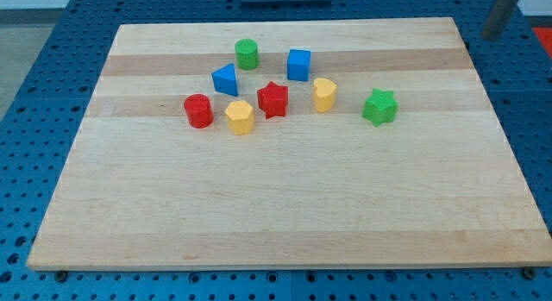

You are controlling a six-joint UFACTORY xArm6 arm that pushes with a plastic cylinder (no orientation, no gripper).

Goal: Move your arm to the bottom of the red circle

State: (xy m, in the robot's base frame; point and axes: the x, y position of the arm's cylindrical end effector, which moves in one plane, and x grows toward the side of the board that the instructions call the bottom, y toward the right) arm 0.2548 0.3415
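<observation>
Wooden board (285, 215) holds red circle (198, 110); my tip in view at the top right, off the board

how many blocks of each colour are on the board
red: 2, the red circle and the red star
blue: 2, the blue triangle and the blue cube
yellow: 2, the yellow hexagon and the yellow heart
green: 2, the green circle and the green star
total: 8
My tip shows at the top right of the view, off the board.

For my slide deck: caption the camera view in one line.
Eight blocks cluster on the board's upper half, red circle leftmost, green star rightmost; my tip is visible at the top right, off the board.
</observation>
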